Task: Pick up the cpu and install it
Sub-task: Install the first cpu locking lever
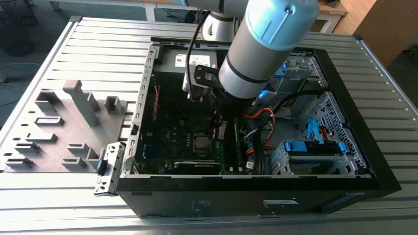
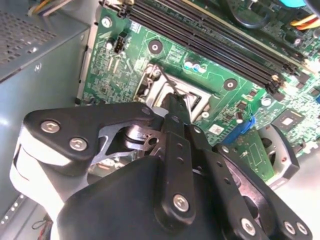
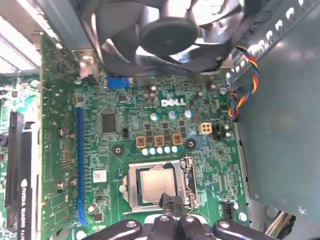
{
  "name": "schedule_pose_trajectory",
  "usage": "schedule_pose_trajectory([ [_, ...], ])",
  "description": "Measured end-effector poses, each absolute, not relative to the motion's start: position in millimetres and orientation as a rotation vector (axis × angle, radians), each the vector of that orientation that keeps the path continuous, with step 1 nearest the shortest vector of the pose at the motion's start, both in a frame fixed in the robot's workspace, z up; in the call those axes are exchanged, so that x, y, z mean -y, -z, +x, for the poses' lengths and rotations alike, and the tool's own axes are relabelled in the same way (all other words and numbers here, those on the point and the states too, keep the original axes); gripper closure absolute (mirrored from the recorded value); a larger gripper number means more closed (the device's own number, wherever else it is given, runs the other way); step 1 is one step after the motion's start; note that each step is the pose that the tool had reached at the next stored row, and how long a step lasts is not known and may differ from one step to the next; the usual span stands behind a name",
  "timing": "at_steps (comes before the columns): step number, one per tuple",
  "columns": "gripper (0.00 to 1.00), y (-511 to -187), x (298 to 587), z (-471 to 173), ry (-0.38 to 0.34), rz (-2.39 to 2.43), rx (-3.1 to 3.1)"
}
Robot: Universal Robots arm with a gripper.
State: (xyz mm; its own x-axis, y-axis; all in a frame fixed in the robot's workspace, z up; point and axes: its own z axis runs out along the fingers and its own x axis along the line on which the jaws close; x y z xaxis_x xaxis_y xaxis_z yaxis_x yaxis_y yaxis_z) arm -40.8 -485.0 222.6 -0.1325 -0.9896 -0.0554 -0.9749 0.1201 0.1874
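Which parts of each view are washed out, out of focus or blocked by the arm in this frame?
Exterior view: the arm is fairly sharp, hiding only part of the computer case. Second wrist view: the gripper housing is soft, the motherboard sharper. First wrist view: white glare at one corner, the fan blurred, the cpu fairly clear in its socket.

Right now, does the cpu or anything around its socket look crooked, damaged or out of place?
Nothing stands out. The cpu lies flat and square inside the socket frame on the motherboard, with the gripper at its edge.
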Motion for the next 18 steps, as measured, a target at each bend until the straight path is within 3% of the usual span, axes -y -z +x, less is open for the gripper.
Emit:
schedule_pose_trajectory([
  [18, 0.89, -225.3, 482.0, -40.6, 0.278, 1.953, 2.345],
])
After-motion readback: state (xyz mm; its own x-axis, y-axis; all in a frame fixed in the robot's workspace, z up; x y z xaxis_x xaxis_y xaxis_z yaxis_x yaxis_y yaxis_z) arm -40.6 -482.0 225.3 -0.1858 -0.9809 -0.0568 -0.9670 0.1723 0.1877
